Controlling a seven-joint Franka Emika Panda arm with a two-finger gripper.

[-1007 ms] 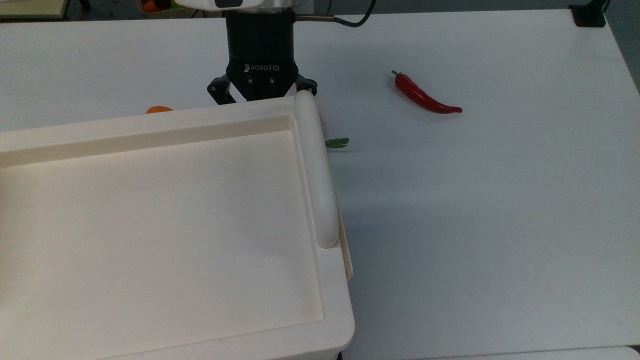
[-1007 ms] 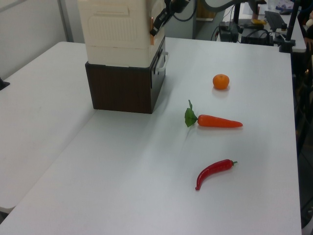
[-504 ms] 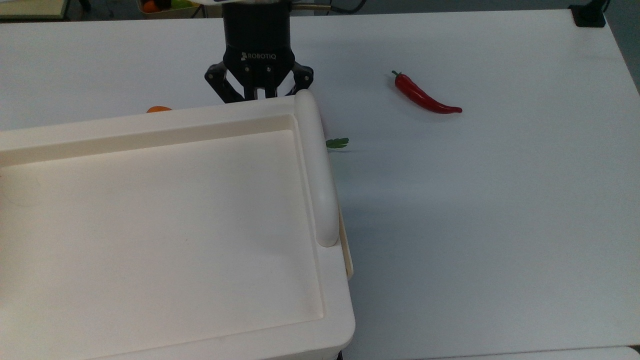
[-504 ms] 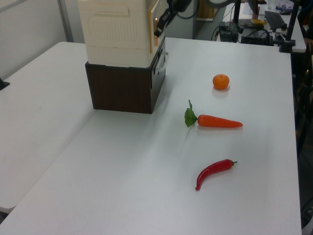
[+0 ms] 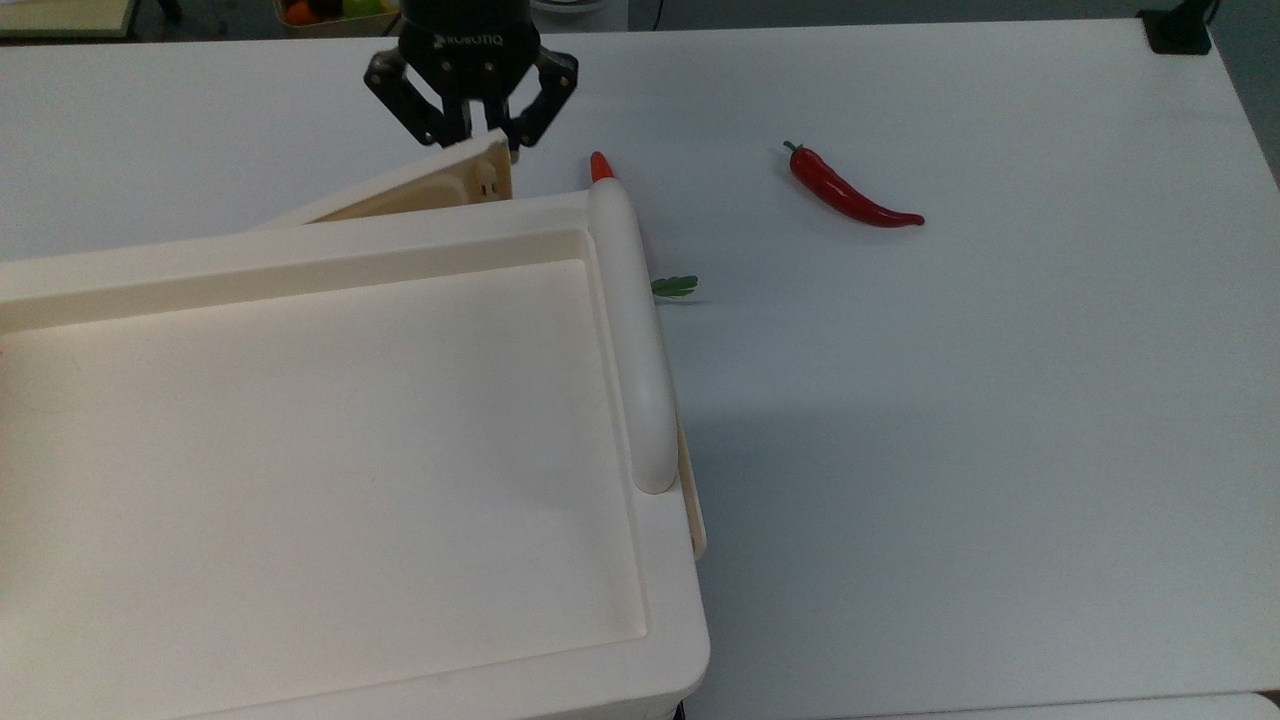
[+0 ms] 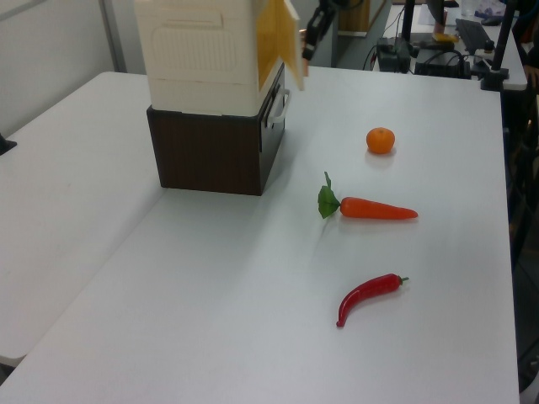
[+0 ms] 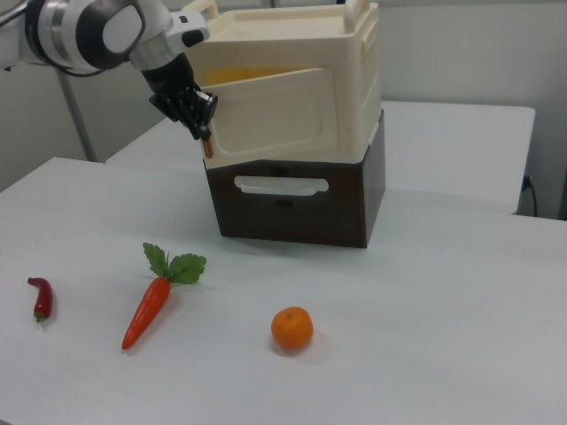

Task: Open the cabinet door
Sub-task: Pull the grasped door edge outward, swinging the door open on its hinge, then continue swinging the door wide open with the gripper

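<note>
- Where the cabinet sits on a dark brown base unit, the cabinet door stands swung partway out from the cream-white front, hinged on the right view's right and free on the right view's left.
- At that free edge the gripper meets the door; in the top view the gripper has its jaws nearly closed, the door's edge between them, and they hold it.
- Seen in the left view, the door angles away from the cabinet, showing an orange-tinted inner face, with the gripper at its outer edge.
- Around the door's free edge the white surface lies open toward the top view's top and right.
- A carrot lies on the surface in front of the cabinet, well apart from the door; in the top view its tip peeks out past the long rounded bar handle.
- An orange sits near the carrot, on the right view's right of it.
- A red chilli lies farther out, well apart from the cabinet and clear of the door.
- Below the door, a pale pull handle crosses the brown unit's front.
</note>
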